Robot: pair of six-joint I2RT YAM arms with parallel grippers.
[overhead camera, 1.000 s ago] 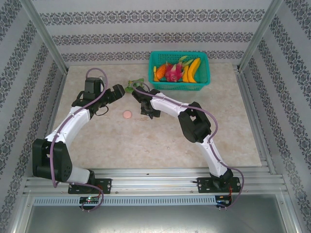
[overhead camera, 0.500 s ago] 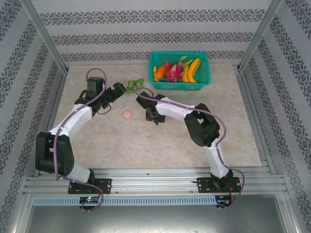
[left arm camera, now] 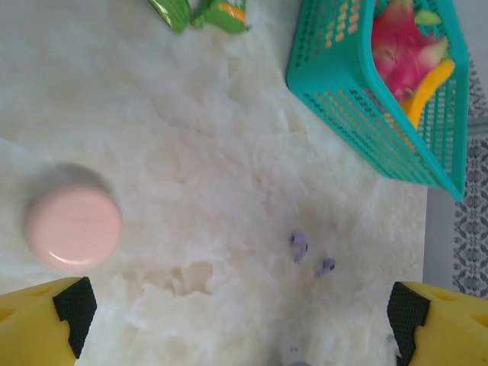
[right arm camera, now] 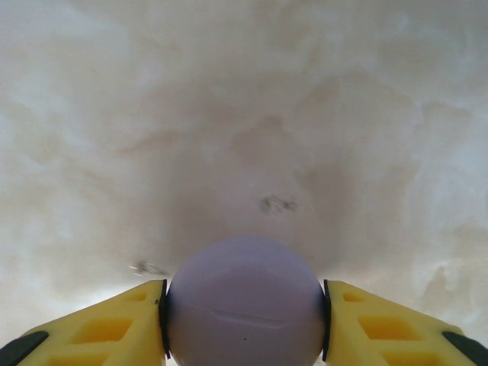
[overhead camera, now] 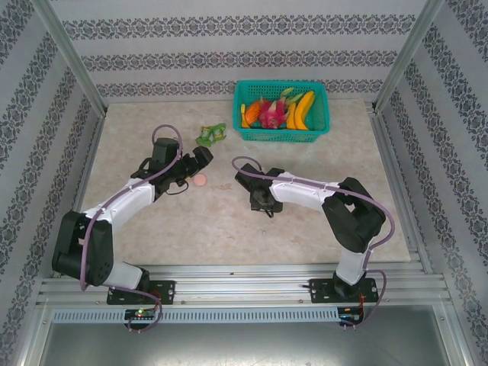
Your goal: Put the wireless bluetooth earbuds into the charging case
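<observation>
Near: right fingers [right arm camera: 107,328] clenched on the round lilac case [right arm camera: 244,305], low centre, bench [right arm camera: 244,114] close beneath. Best to keep it level and set it down lid-up near the buds. Left fingers [left arm camera: 38,320] spread wide, empty. The pink case [left arm camera: 73,226] sits just ahead, left. Two lilac earbuds [left arm camera: 299,245] lie loose right of centre, touching neither finger. Basket [left arm camera: 358,99] upper right.

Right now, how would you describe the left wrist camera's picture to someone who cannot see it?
A round pink case sits on a marble-look table at left, with two lilac earbuds loose to its right. The left gripper stands wide open, its yellow fingers in the bottom corners; a teal fruit basket sits upper right.
</observation>
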